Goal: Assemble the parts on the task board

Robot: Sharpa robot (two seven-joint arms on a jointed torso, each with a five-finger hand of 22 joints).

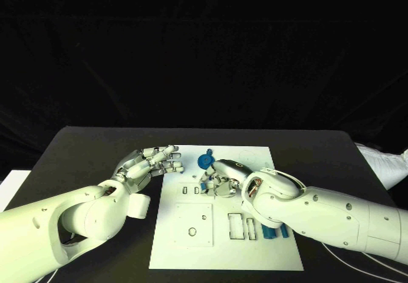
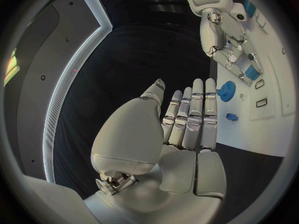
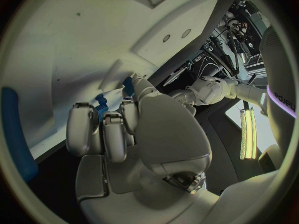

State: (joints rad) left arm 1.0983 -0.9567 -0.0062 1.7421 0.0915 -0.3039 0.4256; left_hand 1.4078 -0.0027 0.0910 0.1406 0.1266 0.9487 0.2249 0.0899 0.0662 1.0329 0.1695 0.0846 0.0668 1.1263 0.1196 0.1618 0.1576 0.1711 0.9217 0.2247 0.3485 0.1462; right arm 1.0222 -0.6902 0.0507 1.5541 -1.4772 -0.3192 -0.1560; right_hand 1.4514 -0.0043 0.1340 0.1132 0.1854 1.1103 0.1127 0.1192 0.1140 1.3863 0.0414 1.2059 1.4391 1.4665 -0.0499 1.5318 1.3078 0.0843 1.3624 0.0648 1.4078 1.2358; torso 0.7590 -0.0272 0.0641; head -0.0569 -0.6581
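At the near end of the task board [image 1: 225, 253], the white plate is lying bare on the white board, with rectangular cut-outs a little farther in and two blue parts [image 1: 273, 233] standing side by side just beside the right forearm. Over the middle of the board, the right hand [image 1: 228, 180] is reaching down with its fingers curled in towards the surface; in the right wrist view the fingers [image 3: 87, 129] are bending over a small blue part [image 3: 101, 102] at their tips, but whether they are actually gripping it cannot be told. Another blue piece [image 3: 17, 134] is lying along the board's edge in that same view.

To the left of the board, the left hand [image 1: 151, 164] is hovering at the plate's left edge, released, with its fingers stretched out straight and close together and nothing in them; the left wrist view is showing the flat palm [image 2: 187, 134] over the dark table, beside the board.

Farther back, a round blue part [image 1: 205, 160] is sitting on the board between the two hands' fingertips, and in the left wrist view a smaller blue piece [image 2: 231, 117] is lying near it.
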